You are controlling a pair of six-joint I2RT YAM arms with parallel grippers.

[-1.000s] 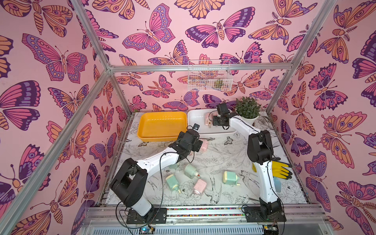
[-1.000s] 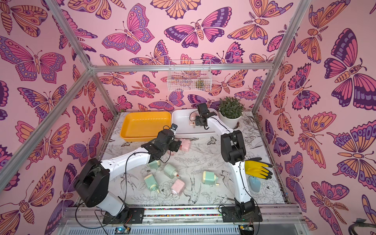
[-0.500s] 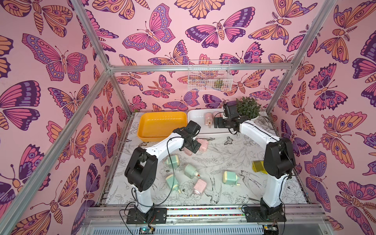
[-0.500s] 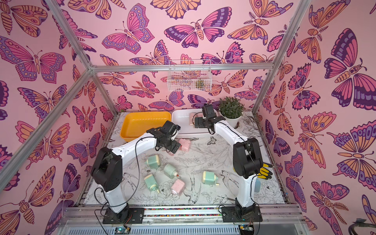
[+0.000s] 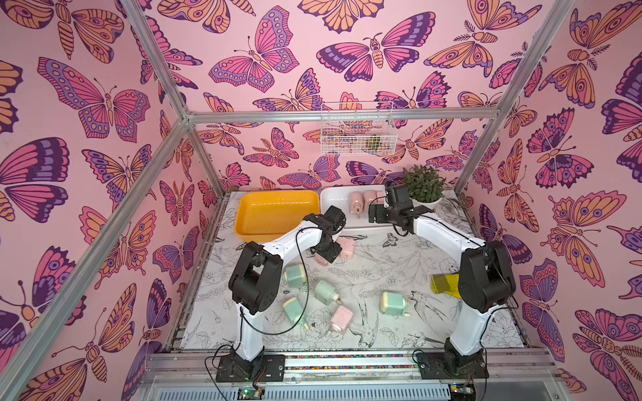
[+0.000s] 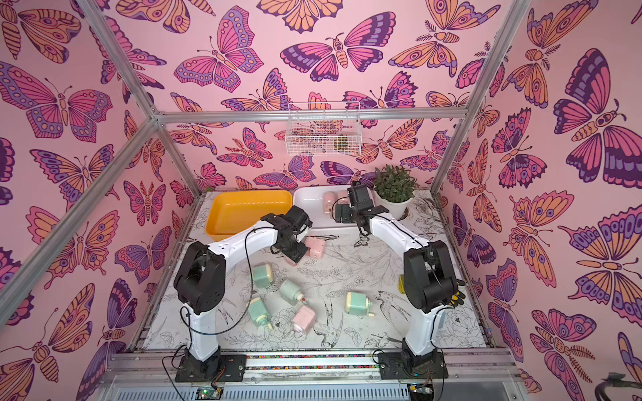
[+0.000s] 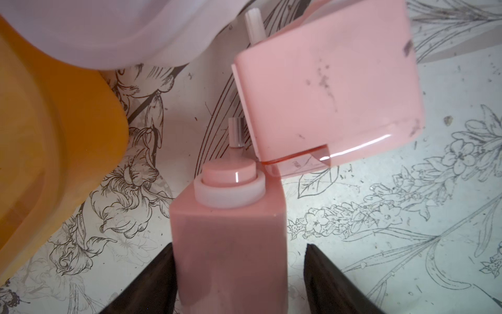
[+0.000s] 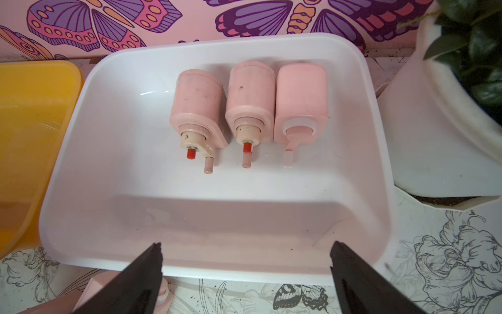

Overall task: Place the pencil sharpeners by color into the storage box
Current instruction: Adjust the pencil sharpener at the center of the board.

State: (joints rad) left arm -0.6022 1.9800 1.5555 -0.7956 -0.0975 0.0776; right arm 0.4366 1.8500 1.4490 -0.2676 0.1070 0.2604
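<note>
Pencil sharpeners lie scattered low in both top views: four mint green ones (image 5: 393, 303) and a pink one (image 5: 341, 318) on the tabletop (image 5: 389, 274). Higher, at mid-frame, the left gripper (image 7: 239, 274) straddles a pink sharpener (image 7: 228, 239), one finger against its side, the other still apart, with another pink sharpener (image 7: 326, 92) touching it. Farthest up, the right gripper (image 8: 245, 271) hangs wide open and empty over the white box (image 8: 190, 217), where three pink sharpeners (image 8: 250, 100) lie side by side, beside the yellow box (image 5: 274, 215).

walls: pink butterfly print (image 5: 104, 104) | frame: aluminium bars (image 5: 340, 116) | tabletop: black-and-white floral sketch (image 5: 399, 264)
</note>
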